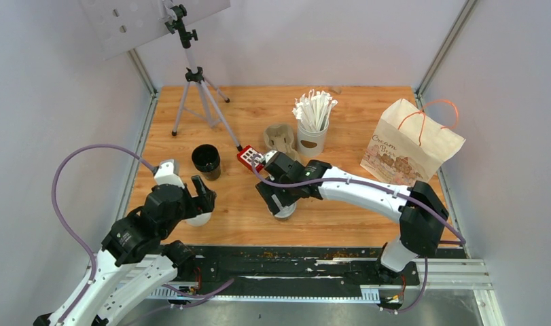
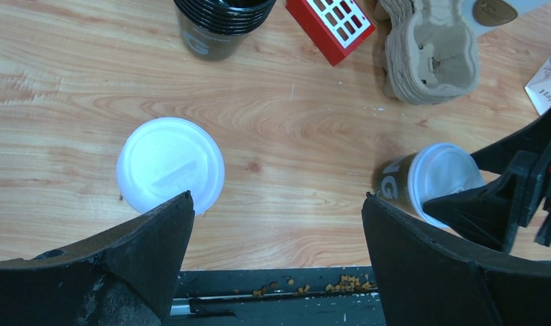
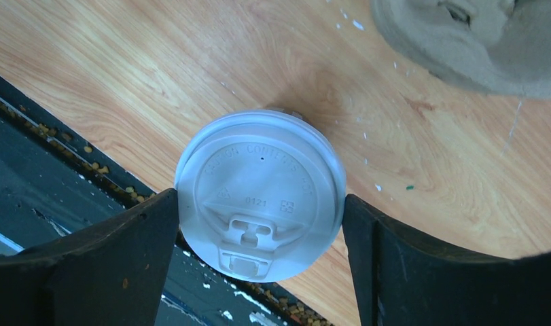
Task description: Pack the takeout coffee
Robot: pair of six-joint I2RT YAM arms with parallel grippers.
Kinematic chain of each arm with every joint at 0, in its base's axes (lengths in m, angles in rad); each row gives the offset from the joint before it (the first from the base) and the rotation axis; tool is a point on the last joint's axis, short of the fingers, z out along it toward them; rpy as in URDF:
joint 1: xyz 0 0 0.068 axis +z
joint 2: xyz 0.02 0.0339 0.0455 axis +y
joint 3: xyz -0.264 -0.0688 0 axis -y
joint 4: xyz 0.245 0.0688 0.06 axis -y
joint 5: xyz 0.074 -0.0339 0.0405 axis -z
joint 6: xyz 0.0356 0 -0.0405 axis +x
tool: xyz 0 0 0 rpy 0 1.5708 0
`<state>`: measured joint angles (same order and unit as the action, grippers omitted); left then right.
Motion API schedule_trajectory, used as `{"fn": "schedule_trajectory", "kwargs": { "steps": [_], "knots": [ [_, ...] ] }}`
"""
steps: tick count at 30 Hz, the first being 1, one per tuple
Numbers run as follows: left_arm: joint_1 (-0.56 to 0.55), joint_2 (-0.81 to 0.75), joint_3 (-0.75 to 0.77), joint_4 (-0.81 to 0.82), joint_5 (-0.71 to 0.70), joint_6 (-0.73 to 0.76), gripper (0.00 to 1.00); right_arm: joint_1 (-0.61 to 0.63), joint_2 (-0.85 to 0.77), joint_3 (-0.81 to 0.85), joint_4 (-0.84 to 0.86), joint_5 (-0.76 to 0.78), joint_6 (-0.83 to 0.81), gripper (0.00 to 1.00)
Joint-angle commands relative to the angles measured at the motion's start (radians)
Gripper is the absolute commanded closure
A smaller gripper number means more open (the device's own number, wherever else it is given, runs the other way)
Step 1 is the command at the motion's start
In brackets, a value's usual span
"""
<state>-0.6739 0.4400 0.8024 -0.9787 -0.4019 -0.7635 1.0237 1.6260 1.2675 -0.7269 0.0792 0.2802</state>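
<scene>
Right gripper [image 3: 259,198] is closed on cup [image 2: 393,185] at lid [image 3: 259,170] level; if squeezed, lid may be popped and coffee spilled. Left gripper [image 2: 278,198] is shown wide open, empty.

White lid [image 2: 170,164] on one dark brown cup [image 2: 393,185]; red box [image 2: 330,24]; beige tray [image 2: 432,54].

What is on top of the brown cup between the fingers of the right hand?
A flat white lid covers the cup fully. What is inside cannot be seen.
</scene>
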Motion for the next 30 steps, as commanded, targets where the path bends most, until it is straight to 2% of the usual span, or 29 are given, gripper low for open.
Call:
{"fn": "schedule_trajectory", "kwargs": {
  "steps": [1, 6, 11, 18, 22, 30],
  "knots": [
    [-0.002, 0.006, -0.013, 0.054, -0.007, 0.011, 0.00, -0.024, -0.093, -0.045, -0.061, -0.002, 0.058, 0.21],
    [-0.001, 0.032, -0.026, 0.088, 0.035, 0.012, 0.00, -0.100, -0.199, -0.115, -0.170, -0.004, 0.170, 0.23],
    [-0.001, 0.026, -0.054, 0.118, 0.103, 0.003, 0.00, -0.185, -0.386, -0.199, -0.313, 0.107, 0.306, 0.23],
    [-0.002, -0.004, -0.083, 0.159, 0.121, 0.009, 0.00, -0.353, -0.642, -0.405, -0.296, 0.137, 0.439, 0.25],
    [-0.001, 0.017, -0.089, 0.174, 0.157, 0.018, 0.00, -0.475, -0.685, -0.444, -0.342, 0.158, 0.456, 0.26],
    [-0.001, 0.016, -0.081, 0.163, 0.169, 0.039, 0.00, -0.593, -0.708, -0.474, -0.388, 0.188, 0.514, 0.24]
  ]
}}
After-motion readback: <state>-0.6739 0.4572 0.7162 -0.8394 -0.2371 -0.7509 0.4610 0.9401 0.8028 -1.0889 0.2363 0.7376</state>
